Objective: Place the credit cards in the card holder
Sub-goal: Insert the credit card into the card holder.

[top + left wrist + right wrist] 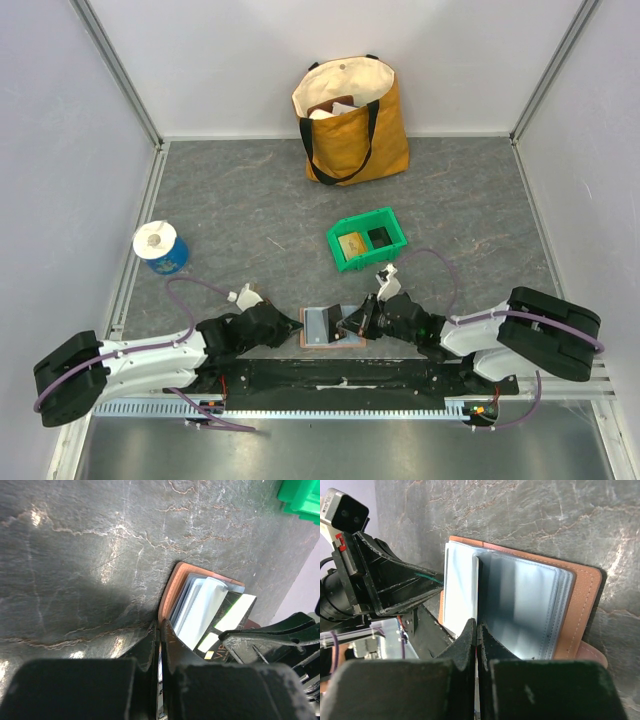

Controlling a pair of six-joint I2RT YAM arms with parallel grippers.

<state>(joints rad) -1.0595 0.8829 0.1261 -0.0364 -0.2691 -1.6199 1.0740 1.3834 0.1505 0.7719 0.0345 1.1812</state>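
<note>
Evidently midway: the open card holder (322,328) is lying at the bench's (240,210) six o'clock edge, left claw (296,325) clamping its nine o'clock side, right claw (352,325) pinching a dark credit card (232,617) at its empty-looking sleeves (530,605).

The table (250,200) is dark grey like marble, with thin pale and rust-coloured veins. The card holder (322,325) at lower centre is terracotta-brown outside with pale blue-grey sleeves, and the card (235,617) at it is dark with a pale yellow-green band. The bin (372,260) is bright green, the bag (385,130) at top is mustard yellow with cream lining and black handles, the tub (160,247) at left is blue with a white top, and the arms (150,360) are white and black with purple cables (180,300).
</note>
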